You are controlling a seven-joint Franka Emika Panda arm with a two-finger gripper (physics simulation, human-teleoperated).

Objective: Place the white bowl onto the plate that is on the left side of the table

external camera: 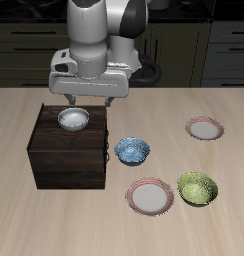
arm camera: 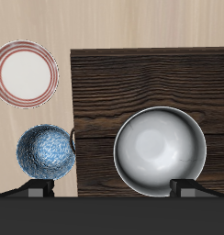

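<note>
The white bowl (external camera: 74,120) stands on top of a dark brown wooden box (external camera: 66,160). It fills much of the wrist view (arm camera: 160,151). My gripper (external camera: 91,102) hangs open just above the box top, over the bowl and a little to one side of it, holding nothing. In the wrist view the gripper (arm camera: 112,189) shows its two fingertips (arm camera: 36,188) wide apart. The plate (external camera: 204,128), with pink-red rim and beige centre, lies on the right side of the table (external camera: 24,215), well away from the box. It does not show in the wrist view.
A blue patterned bowl (external camera: 133,151) (arm camera: 45,152) sits on the table beside the box. A second, larger-looking pink-rimmed plate (external camera: 151,196) (arm camera: 25,73) and a yellow-green bowl (external camera: 197,188) lie nearer the table's front edge.
</note>
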